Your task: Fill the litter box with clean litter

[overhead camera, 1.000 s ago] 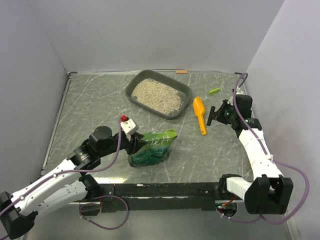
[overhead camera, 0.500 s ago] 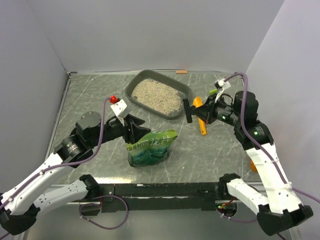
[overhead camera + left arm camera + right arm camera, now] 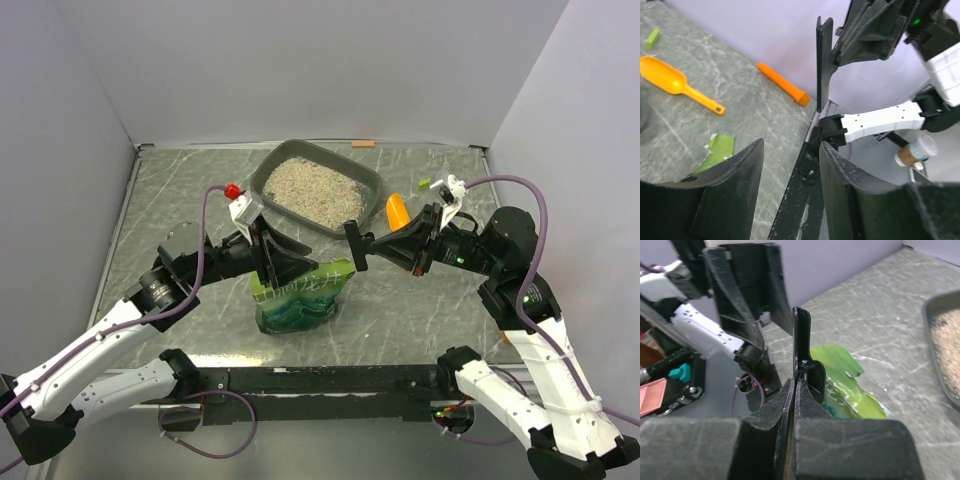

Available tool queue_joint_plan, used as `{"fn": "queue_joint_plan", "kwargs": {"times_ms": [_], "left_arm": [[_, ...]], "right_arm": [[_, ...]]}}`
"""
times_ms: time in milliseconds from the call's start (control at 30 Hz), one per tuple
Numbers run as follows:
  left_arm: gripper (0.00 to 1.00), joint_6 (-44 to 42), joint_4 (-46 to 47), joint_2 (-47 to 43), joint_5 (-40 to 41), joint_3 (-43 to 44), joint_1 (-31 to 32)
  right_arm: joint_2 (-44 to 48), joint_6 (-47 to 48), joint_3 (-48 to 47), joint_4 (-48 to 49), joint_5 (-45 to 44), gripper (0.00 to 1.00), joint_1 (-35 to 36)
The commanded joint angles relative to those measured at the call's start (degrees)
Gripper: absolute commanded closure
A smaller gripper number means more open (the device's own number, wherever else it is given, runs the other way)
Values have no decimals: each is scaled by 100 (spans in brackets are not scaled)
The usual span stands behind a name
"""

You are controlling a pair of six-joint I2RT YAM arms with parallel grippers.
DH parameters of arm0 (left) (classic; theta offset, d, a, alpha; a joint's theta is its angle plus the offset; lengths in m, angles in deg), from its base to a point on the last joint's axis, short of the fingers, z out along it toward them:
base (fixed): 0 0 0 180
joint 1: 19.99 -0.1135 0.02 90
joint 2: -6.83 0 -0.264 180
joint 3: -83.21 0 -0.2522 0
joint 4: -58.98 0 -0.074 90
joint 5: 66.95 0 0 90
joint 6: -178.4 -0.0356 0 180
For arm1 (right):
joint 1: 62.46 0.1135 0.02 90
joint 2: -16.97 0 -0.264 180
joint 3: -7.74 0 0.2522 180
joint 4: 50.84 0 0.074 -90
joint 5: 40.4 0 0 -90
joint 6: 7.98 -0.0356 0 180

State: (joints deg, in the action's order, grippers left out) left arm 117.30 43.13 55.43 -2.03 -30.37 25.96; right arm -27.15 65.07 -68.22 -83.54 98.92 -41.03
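Note:
The dark-grey litter box [image 3: 367, 181] stands at the back centre, holding beige-grey clean litter [image 3: 312, 190]; its rim shows in the right wrist view [image 3: 939, 335]. A green glossy bag [image 3: 300, 297] lies in front of it and shows in the right wrist view [image 3: 847, 375]. My left gripper [image 3: 285, 262] is open and empty, just above the bag's top left; its jaws stand apart in the left wrist view [image 3: 790, 155]. My right gripper [image 3: 385, 247] is shut on a black clip [image 3: 353, 243], held above the bag's right corner [image 3: 801, 352].
An orange scoop [image 3: 397, 209] lies right of the litter box, partly hidden by the right arm, and shows in the left wrist view [image 3: 675, 82]. A small green piece [image 3: 424, 183] lies behind it. An orange cylinder [image 3: 784, 84] lies near the table's right front.
Both grippers have moved toward the middle. The left gripper rose from the bag's left side to above its top. The right gripper swung left with the black clip, over the scoop.

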Motion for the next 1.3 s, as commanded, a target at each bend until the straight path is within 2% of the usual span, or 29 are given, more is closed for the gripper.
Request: {"fn": "queue_joint_plan", "kwargs": {"times_ms": [0, 467, 833, 933, 1000, 1033, 1067, 1267], "left_arm": [[47, 396, 806, 9, -331, -54, 1], [48, 528, 1334, 97, -463, -98, 1], [51, 449, 1299, 44, -357, -116, 1], [58, 423, 1299, 88, -392, -116, 1], [70, 405, 1290, 106, -410, -107, 1], [83, 397, 1290, 115, -436, -107, 10], [87, 388, 1290, 123, -436, -99, 1], [99, 361, 1325, 53, -445, -134, 10]], "right_arm": [[-27, -291, 5, 575, 166, 100, 186], [-457, -502, -47, 822, -308, 100, 1205], [-624, -529, -109, 883, -318, 100, 1496], [-616, -564, -91, 927, -335, 100, 1531], [-598, -581, -74, 971, -336, 100, 1557], [-598, -599, -82, 971, -335, 100, 1566], [-615, -599, -100, 962, -344, 100, 1575], [-729, -477, -196, 866, -64, 100, 1663]]}}
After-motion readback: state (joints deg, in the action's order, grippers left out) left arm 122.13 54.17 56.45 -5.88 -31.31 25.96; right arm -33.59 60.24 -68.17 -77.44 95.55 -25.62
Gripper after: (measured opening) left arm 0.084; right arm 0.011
